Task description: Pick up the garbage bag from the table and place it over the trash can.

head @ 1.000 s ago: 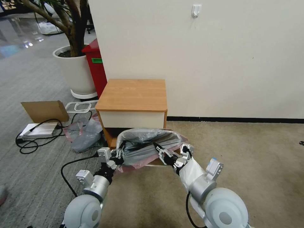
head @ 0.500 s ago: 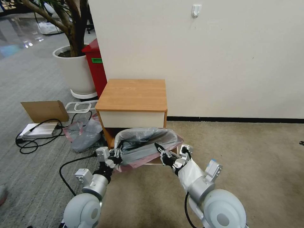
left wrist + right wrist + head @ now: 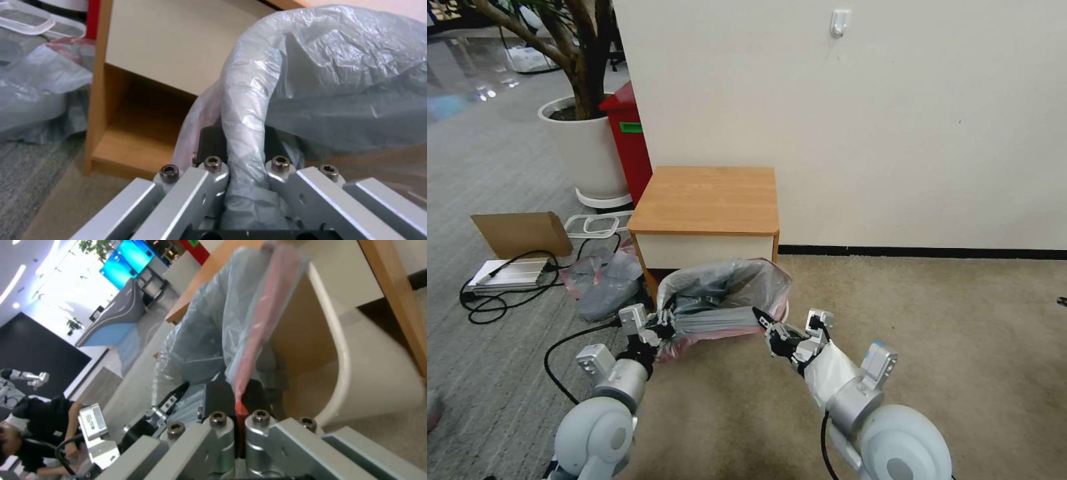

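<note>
Grey plastic is bunched between the jaws of the left gripper (image 3: 662, 321), which are clamped on one side of the garbage bag (image 3: 727, 293); the left wrist view shows a thick fold of film running down between the two metal fingers (image 3: 209, 186). The right gripper (image 3: 764, 321) has its jaws pinched on the bag's pink-red rim at the opposite side, the thin red edge caught between its fingers (image 3: 231, 433). Stretched between the two, the bag hangs open with its mouth over the trash can (image 3: 356, 373), whose cream rolled rim curves just beside the film in the right wrist view. What lies inside the can cannot be told. The can stands on the carpet directly in front of the nightstand, below its tabletop (image 3: 707, 197).
</note>
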You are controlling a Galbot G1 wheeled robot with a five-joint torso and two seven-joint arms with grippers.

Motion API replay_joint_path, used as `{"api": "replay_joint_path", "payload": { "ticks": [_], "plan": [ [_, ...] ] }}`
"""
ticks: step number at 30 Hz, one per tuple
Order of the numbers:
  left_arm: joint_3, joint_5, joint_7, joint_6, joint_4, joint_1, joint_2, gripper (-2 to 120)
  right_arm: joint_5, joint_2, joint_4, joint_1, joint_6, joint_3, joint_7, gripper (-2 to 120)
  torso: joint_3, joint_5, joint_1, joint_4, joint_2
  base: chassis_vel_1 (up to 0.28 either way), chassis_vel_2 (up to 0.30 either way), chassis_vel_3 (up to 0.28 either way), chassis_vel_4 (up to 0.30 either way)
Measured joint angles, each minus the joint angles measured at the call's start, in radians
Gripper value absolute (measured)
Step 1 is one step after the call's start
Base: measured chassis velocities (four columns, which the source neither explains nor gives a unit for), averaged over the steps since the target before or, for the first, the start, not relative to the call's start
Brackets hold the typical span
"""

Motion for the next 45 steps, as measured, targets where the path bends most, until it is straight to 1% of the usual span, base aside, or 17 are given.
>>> {"api": "replay_joint_path", "payload": {
  "ticks": [5, 16, 24, 30, 39, 45],
  "plan": [
    [-0.003, -0.009, -0.010, 0.005, 0.002, -0.005, -0.003, 5, -0.023, -0.011, 0.003, -0.017, 0.001, 0.007, -0.013, 0, 0.000, 0.0000, 0.000, 0.0000, 0.000, 0.000, 0.000, 0.000, 0.000],
    [-0.014, -0.030, -0.022, 0.012, -0.003, -0.002, -0.019, 5, -0.093, -0.006, 0.003, -0.053, 0.011, 0.014, -0.040, 0, 0.000, 0.0000, 0.000, 0.0000, 0.000, 0.000, 0.000, 0.000, 0.000],
    [-0.029, -0.094, -0.030, 0.027, -0.019, 0.004, -0.019, 5, -0.167, 0.001, -0.030, -0.056, 0.039, 0.055, -0.062, 0, 0.000, 0.0001, 0.000, 0.0001, 0.000, 0.000, 0.000, 0.000, 0.000],
    [-0.033, -0.134, -0.048, 0.039, -0.022, 0.003, -0.021, 5, -0.196, 0.012, -0.039, -0.065, 0.050, 0.063, -0.062, 0, 0.000, -0.0002, 0.000, 0.0000, 0.000, 0.000, 0.000, 0.000, 0.000],
    [-0.029, -0.139, -0.051, 0.041, -0.022, 0.005, -0.025, 5, -0.222, 0.025, -0.046, -0.079, 0.050, 0.064, -0.054, 0, 0.000, 0.0000, 0.000, 0.0000, 0.000, 0.000, 0.000, 0.000, 0.000],
    [-0.025, -0.139, -0.051, 0.041, -0.027, 0.007, -0.029, 5, -0.320, 0.037, -0.048, -0.103, 0.047, 0.049, -0.047, 0, 0.000, 0.0000, 0.000, 0.0000, 0.000, 0.000, 0.000, 0.000, 0.000]
  ]
}}
